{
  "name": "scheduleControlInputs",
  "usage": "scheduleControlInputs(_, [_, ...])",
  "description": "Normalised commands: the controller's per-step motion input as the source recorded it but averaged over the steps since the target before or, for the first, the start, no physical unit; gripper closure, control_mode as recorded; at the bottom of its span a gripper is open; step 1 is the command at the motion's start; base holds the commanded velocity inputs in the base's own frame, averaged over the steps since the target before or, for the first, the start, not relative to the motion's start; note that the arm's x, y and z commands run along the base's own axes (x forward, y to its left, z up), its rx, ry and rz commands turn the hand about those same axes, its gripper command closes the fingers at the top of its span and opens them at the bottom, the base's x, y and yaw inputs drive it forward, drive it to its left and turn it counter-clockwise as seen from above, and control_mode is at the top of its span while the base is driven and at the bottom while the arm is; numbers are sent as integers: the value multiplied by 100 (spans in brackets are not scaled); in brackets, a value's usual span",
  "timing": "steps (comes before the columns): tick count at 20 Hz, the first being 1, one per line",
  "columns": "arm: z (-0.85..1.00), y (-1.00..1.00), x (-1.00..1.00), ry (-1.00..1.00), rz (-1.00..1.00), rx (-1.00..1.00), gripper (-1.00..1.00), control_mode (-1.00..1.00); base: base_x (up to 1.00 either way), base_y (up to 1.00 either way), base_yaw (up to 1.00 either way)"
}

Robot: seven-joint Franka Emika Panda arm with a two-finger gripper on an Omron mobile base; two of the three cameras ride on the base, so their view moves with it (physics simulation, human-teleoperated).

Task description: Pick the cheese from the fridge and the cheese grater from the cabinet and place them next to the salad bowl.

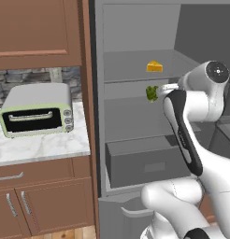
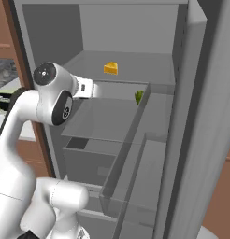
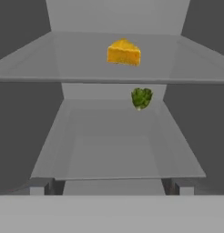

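You are at the start — the cheese lies untouched on the upper shelf of the open fridge, your gripper wide and empty — the grater comes later.

The fridge stands open ahead of the tool. The cheese lies on the upper shelf, ahead of the tool and above its line of sight, slightly right of centre. A leafy lump sits on the lower shelf, below the cheese and a little further right. A drawer lies beneath the shelves. A toaster oven rests on the counter, well left of the fridge.
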Motion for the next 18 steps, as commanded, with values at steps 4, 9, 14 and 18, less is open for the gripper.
scheduleControlInputs(4, [38,-12,-1,0,0,0,-100,-100,0,0,0])
scheduleControlInputs(9, [26,-1,0,0,1,0,-100,-100,0,0,0])
scheduleControlInputs(14, [23,-4,2,0,2,-1,-100,-100,0,0,0])
scheduleControlInputs(18, [8,-12,2,0,2,-5,-100,-100,0,0,0])
